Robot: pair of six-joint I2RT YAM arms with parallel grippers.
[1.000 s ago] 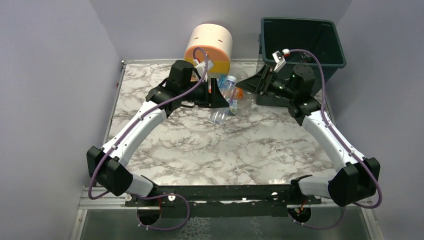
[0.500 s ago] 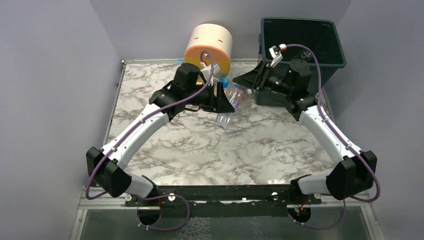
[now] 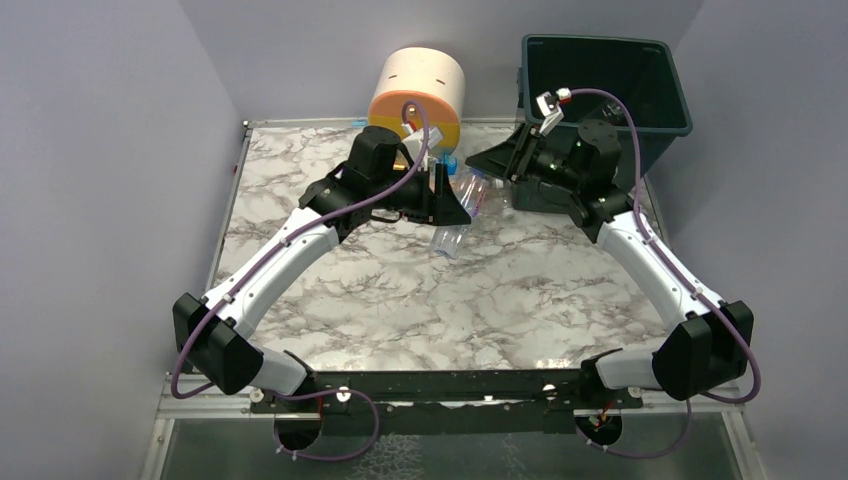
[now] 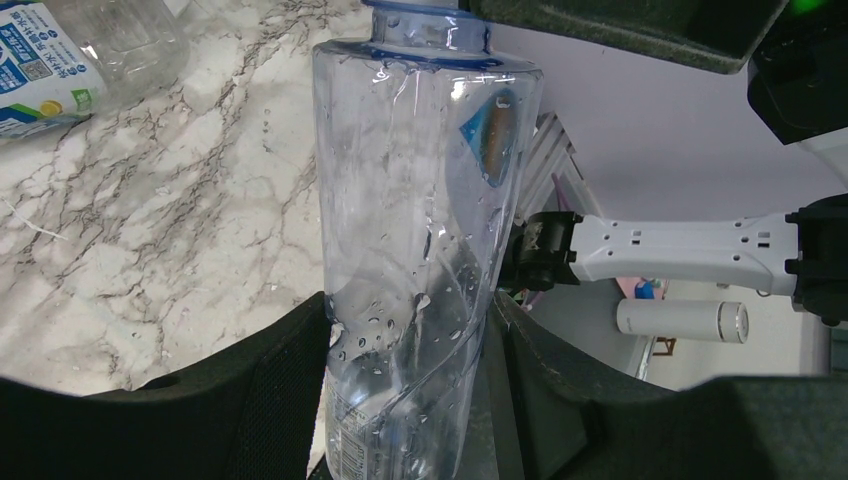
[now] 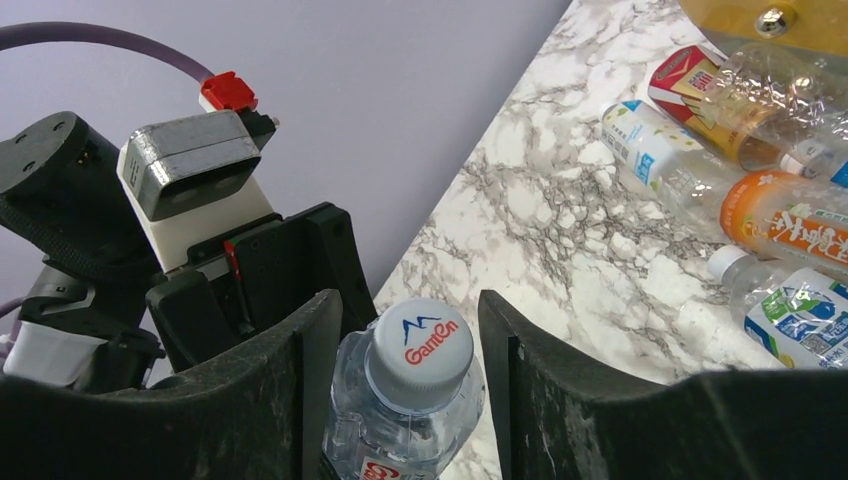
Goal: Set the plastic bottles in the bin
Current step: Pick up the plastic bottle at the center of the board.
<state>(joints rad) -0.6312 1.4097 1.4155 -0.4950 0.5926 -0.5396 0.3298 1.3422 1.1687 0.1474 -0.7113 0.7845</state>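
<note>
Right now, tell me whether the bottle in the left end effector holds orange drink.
No, the bottle clamped in the left end effector is transparent and colourless along its whole visible length.

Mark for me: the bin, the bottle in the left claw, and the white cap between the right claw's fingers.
bin (image 3: 600, 70), overhead view, inner back wall
bottle (image 4: 420, 200), left wrist view, clear middle of body
white cap (image 5: 420, 342), right wrist view, printed top
</note>
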